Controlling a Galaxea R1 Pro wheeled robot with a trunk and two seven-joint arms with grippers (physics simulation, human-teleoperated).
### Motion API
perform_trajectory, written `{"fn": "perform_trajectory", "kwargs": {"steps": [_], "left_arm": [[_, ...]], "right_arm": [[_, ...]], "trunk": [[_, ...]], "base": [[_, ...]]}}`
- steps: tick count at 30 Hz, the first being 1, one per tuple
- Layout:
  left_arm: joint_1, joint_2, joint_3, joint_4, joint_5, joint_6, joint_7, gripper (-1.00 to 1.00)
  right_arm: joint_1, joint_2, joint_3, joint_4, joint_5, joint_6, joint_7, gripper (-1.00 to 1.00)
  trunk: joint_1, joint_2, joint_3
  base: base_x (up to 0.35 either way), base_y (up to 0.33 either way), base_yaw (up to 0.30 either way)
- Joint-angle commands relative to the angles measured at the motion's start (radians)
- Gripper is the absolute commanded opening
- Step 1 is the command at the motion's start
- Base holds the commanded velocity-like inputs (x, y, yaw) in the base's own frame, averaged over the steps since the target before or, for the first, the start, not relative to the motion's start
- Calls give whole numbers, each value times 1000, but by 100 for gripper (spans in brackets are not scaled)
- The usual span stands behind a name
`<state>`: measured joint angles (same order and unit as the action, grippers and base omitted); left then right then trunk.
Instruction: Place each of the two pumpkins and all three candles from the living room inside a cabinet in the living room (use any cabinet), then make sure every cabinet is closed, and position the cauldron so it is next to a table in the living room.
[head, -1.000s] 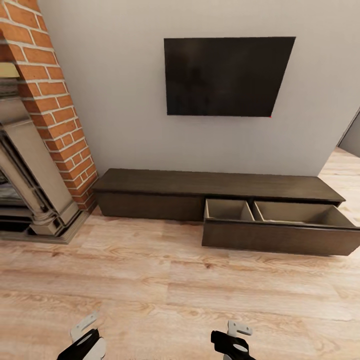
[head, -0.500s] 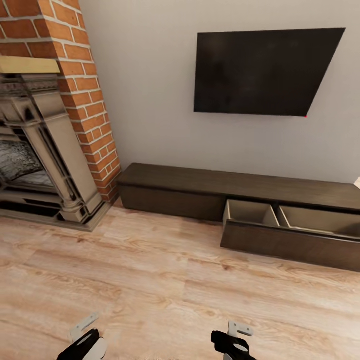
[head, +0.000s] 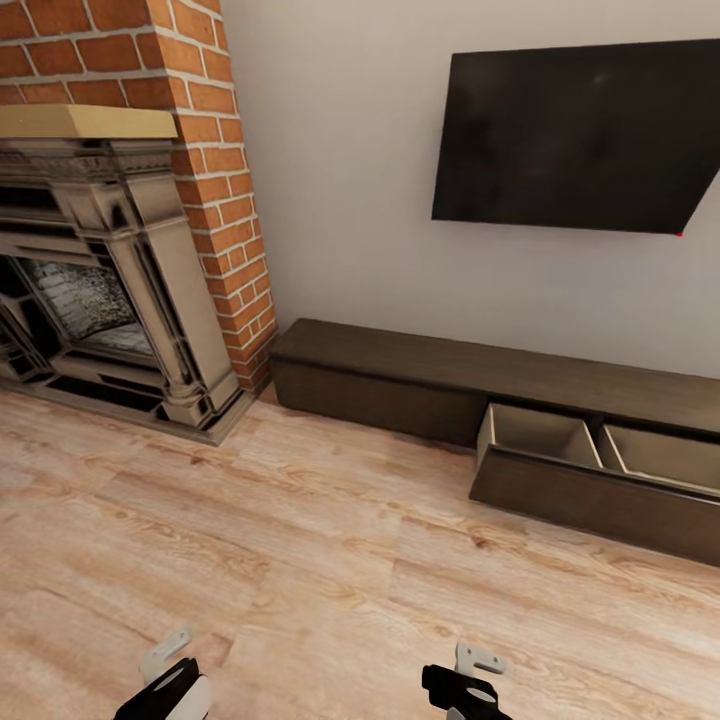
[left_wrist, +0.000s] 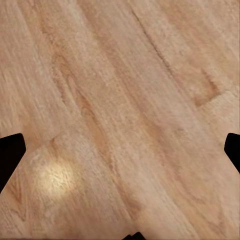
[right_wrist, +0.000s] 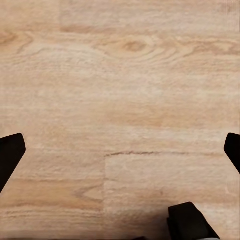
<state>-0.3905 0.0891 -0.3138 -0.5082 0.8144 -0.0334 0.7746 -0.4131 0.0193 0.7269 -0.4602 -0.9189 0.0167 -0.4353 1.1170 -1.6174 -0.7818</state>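
Empty-handed transit beside the open cabinet drawer

Both the left gripper (left_wrist: 120, 150) and right gripper (right_wrist: 120, 150) hang with jaws spread wide, holding nothing, over bare wooden floor (head: 300, 560). Ahead and to the right of them, the cabinet (head: 420, 385) has one drawer (head: 600, 480) pulled out, both visible compartments looking empty. Pumpkins and candles must be fetched first; the drawer is best left open until loaded.

The right pincer (right_wrist: 120, 150), fingertips spread wide, hangs over bare wood floor (right_wrist: 120, 75).
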Motion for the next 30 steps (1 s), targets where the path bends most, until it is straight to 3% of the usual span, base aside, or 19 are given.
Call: {"fn": "perform_trajectory", "kwargs": {"steps": [1,16,30], "left_arm": [[-1,1,-8,-1,9,-3,6,100],[-1,1,-8,-1,13,-3,6,100],[-1,1,-8,-1,14,-3,6,100]], "right_arm": [[-1,-1,8,-2,-4,2,-8,100],[-1,-1,5,-4,1,1,-9,100],[-1,1,9,-3,8,0,-10,100]], "trunk": [[0,0,-1],[0,0,-2],[0,0,-12]], "base": [[0,0,100],[0,22,18],[0,106,228]]}}
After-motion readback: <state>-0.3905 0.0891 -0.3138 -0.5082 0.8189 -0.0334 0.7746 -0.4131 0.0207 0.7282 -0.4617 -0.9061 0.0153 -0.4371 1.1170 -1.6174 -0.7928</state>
